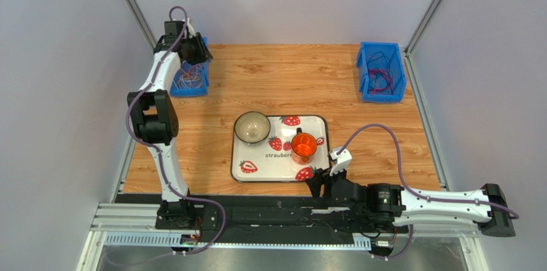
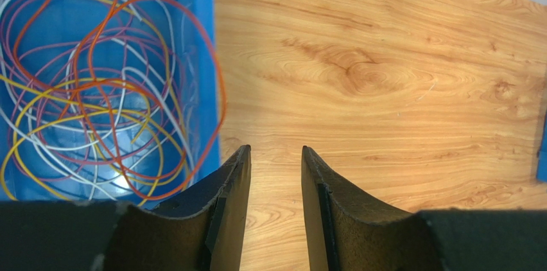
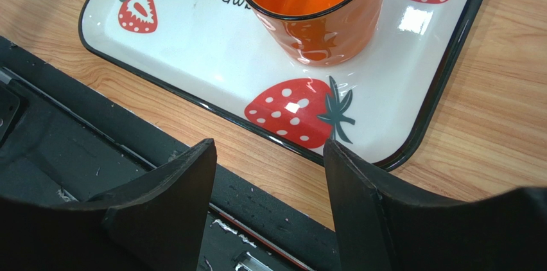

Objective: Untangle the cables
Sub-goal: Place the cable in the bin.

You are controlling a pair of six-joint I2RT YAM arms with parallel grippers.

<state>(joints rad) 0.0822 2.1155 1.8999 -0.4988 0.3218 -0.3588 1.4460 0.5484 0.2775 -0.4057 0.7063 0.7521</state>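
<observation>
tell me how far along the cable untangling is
Looks done: a few purple cables lie in the right bin. In hand: nothing; the left gripper is open and empty beside the left bin, the right gripper open by the tray. Left: the orange, yellow and white tangle in the left bin.

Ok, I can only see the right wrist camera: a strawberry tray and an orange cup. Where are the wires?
Observer: The wires sit tangled in a blue bin at the far left.
Operator: Is the other arm there?
Observer: Yes, the left gripper hangs open at that bin's edge, holding nothing.
Operator: Any more wires?
Observer: Purple wires, in a second blue bin at the far right.
</observation>
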